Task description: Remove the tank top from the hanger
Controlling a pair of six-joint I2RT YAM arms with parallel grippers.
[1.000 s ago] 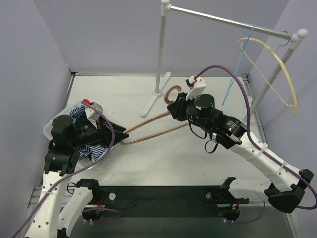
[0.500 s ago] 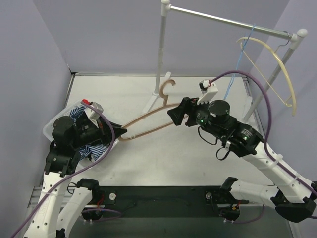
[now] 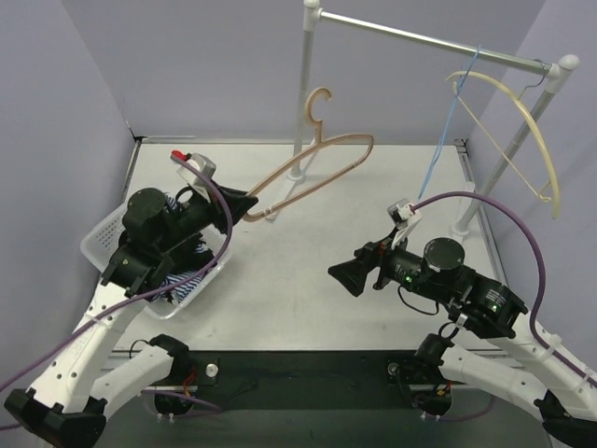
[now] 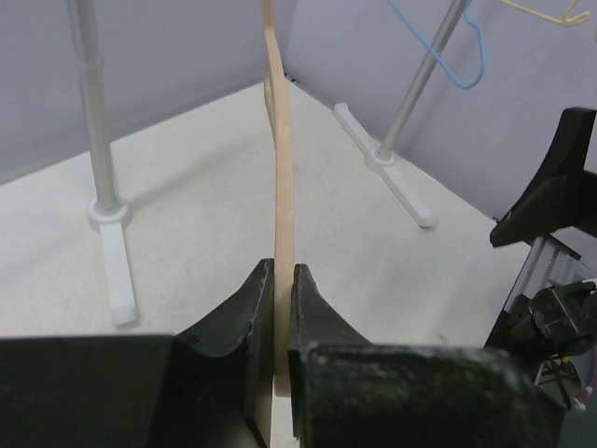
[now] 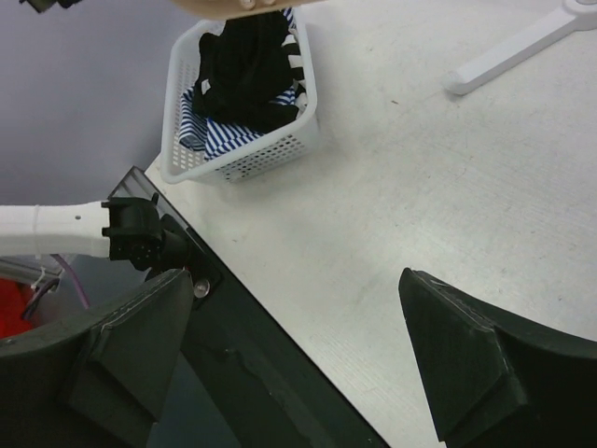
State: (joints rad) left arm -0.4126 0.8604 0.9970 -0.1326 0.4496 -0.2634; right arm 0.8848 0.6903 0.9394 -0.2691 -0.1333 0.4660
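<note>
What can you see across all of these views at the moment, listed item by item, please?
Tan hanger: one, light tan, bare, held in the air over the table's far left.
Yellow hanger: one, pale yellow, hanging at the rail's right end.
Blue hanger: one, light blue wire, hanging on the rail beside the yellow one.
Rack: one, white posts and silver rail, at the table's far side.
Basket: one, white, at the table's left edge.
Clothing: black and blue-white striped fabric, bundled in the basket; count unclear.
Table: one, off-white.
Left gripper: black, shut on the tan hanger's end.
Right gripper: black, open, empty, over the table right of centre.
</note>
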